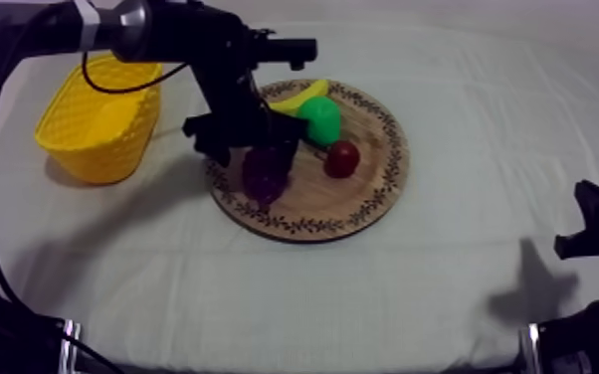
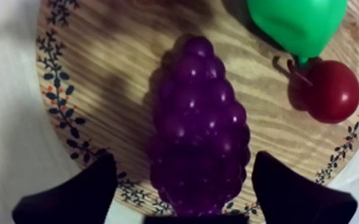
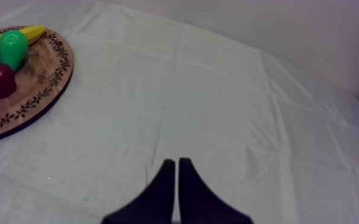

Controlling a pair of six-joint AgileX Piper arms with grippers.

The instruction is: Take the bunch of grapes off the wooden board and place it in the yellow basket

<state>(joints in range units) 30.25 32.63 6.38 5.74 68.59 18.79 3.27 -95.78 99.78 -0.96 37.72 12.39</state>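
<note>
Black fingers (image 2: 74, 196) of left gripper (image 2: 183, 164) stood apart, one on each side of the bunch of grapes (image 2: 198, 125), not clamped. Grapes lay on wooden board (image 2: 98, 71) directly under this hand, long axis running straight out between the fingers, narrow end far. Left arm clearly nearer; yellow basket (image 1: 99, 119) near board on that side. Right gripper (image 3: 177, 170) rested well apart, fingers together. Bunch's near end cut off; pad contact unclear.
</note>
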